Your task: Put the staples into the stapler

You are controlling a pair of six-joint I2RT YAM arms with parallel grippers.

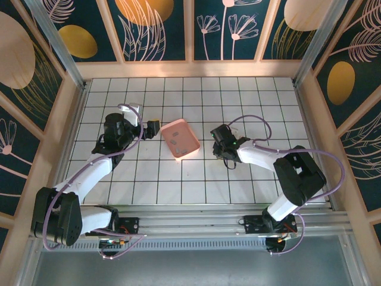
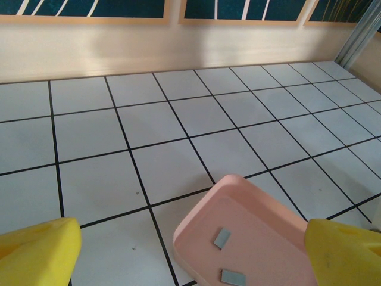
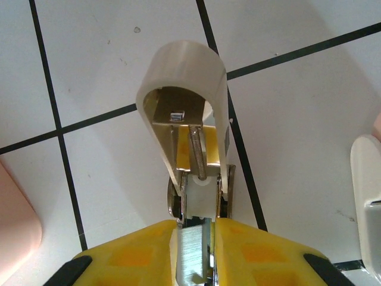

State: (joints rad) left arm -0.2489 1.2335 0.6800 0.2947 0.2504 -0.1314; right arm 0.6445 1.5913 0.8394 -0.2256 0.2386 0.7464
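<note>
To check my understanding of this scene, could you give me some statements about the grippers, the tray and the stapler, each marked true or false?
1. The left gripper is open. True.
2. The tray holds nothing. False: a few strips of staples lie in it.
3. The right gripper is shut on the stapler. True.
4. The stapler's cover is folded down flat. False: it is swung up, and the spring under it shows.
5. In the top view, the tray lies between the two grippers. True.
</note>
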